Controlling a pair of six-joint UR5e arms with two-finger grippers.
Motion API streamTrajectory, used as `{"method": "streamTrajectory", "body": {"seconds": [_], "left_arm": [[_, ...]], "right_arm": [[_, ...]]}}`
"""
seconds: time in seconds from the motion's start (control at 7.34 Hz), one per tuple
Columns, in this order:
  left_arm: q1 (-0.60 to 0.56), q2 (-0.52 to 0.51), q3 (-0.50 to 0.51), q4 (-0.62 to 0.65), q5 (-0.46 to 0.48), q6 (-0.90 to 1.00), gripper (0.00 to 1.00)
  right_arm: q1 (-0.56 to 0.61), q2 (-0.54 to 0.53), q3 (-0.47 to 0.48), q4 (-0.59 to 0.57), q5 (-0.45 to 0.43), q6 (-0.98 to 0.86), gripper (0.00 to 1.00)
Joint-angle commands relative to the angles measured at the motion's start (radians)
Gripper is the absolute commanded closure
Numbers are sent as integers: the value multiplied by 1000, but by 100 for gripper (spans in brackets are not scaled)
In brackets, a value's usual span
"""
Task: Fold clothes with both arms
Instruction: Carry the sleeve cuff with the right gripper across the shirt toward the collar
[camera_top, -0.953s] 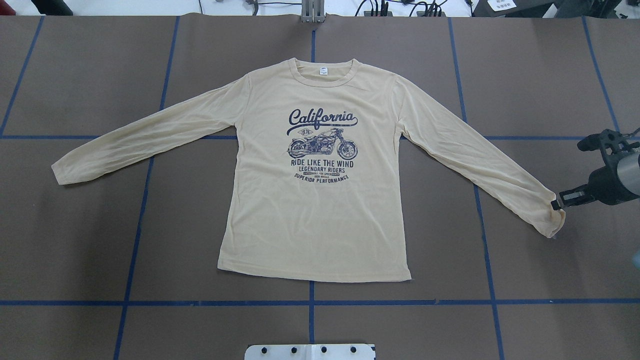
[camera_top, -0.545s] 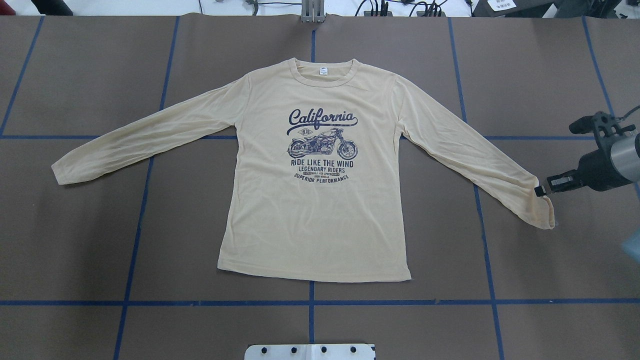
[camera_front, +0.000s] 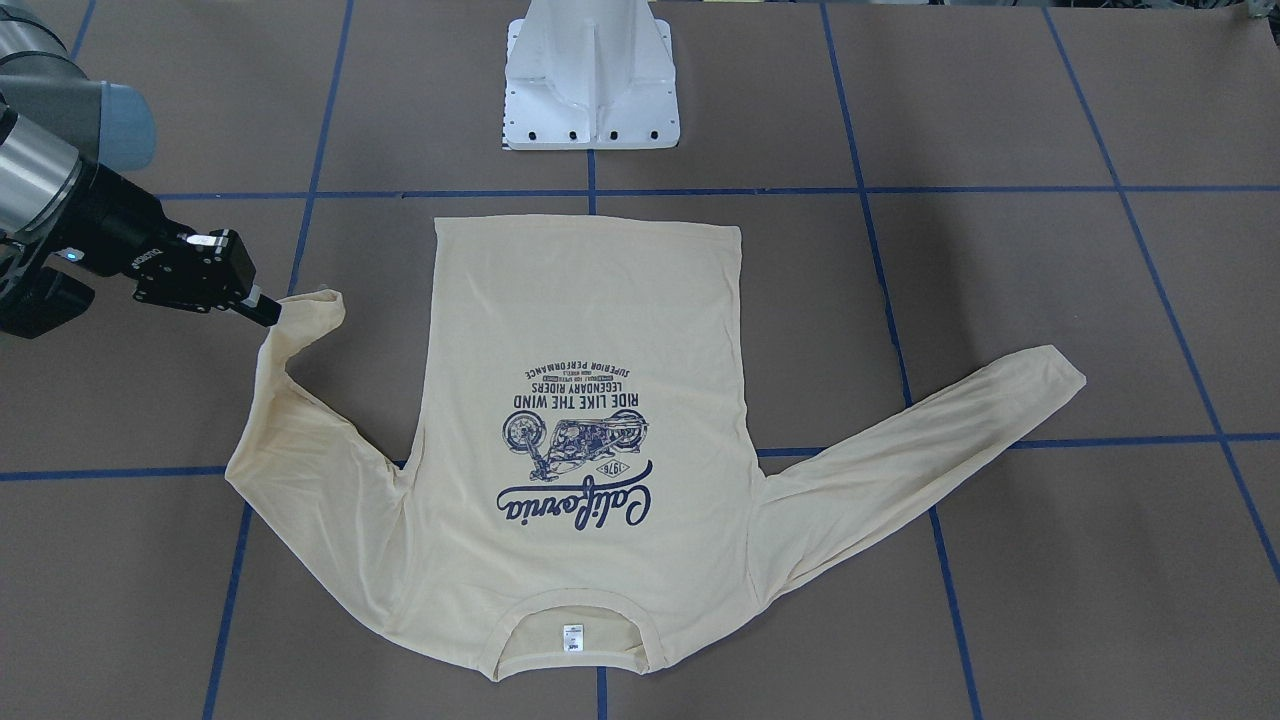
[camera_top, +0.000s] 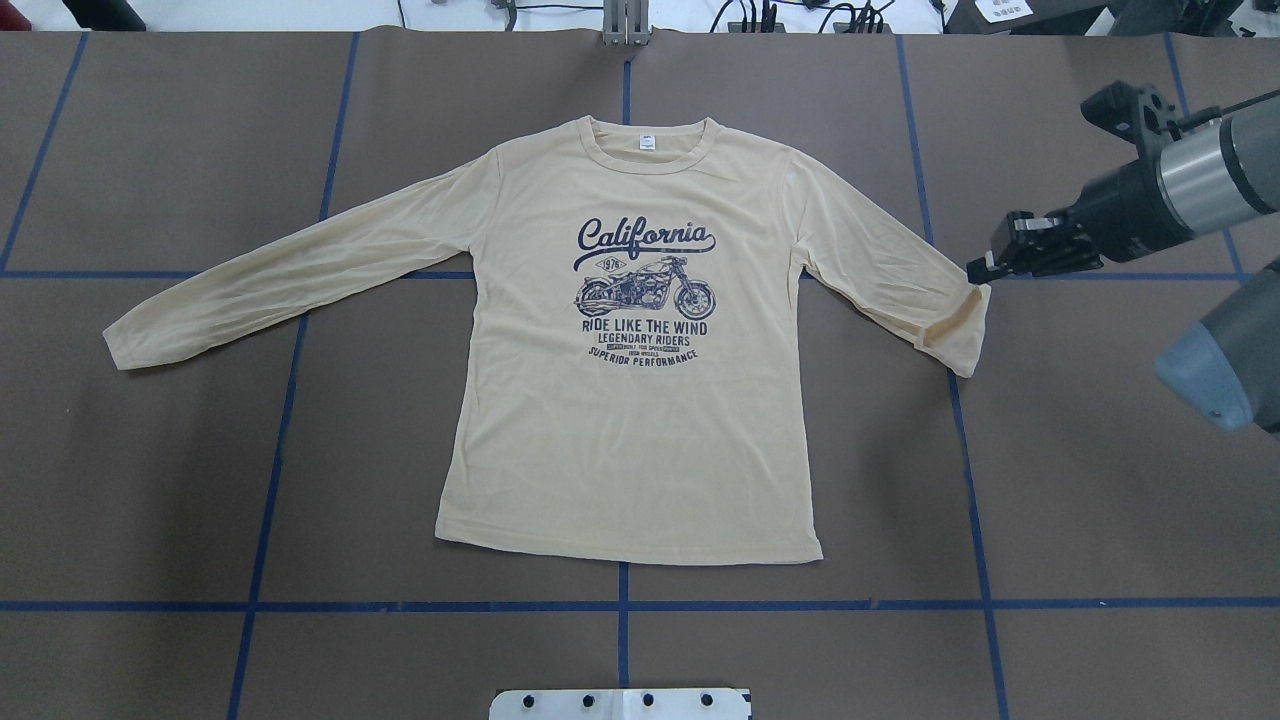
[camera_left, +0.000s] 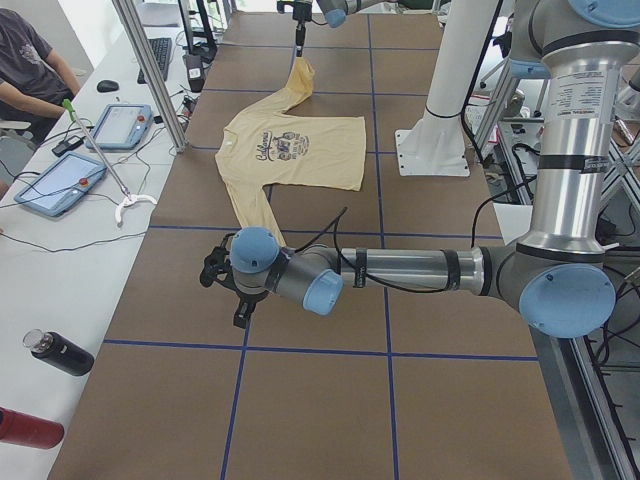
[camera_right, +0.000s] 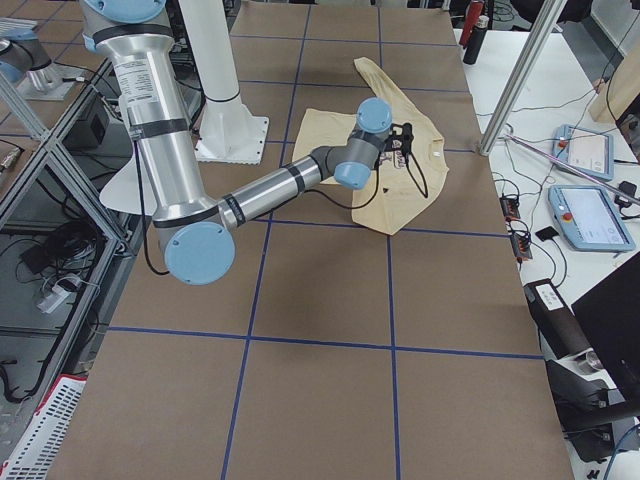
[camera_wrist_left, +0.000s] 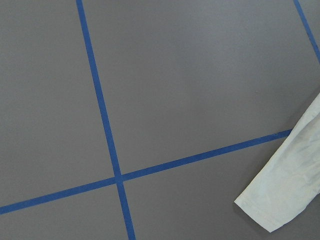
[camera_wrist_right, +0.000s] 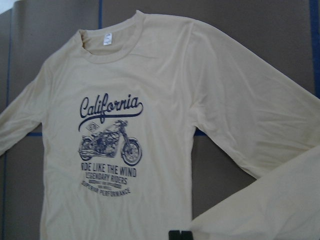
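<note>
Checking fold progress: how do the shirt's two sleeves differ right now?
The right sleeve is pinched at its cuff by the right gripper, raised and doubled back; the left sleeve lies flat, ungripped. The right sleeve is bent, the left sleeve stretched straight. Both are the same cream cloth.

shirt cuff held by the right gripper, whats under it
Brown table shows beneath the raised cuff at the right gripper. Overhead, the cuff doubles over the sleeve, hiding a strip of it.
</note>
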Motion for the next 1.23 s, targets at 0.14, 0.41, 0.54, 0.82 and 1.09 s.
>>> {"method": "streamTrajectory", "body": {"seconds": [0.14, 0.41, 0.54, 0.82, 1.09], "left_arm": [[-6, -1, -1, 0, 0, 0, 0], [-8, -2, -1, 0, 0, 0, 0], [-8, -4, -1, 0, 0, -2, 0], [-8, -2, 2, 2, 0, -2, 0], [-8, -4, 2, 2, 0, -2, 0]], "right_arm": [[-6, 339, -100, 1, -106, 237, 100], [-131, 497, -261, 7, -249, 235, 100], [-237, 527, -327, 7, -402, 232, 100], [-310, 635, -512, 8, -465, 229, 100], [-331, 681, -594, 8, -499, 229, 100]]}}
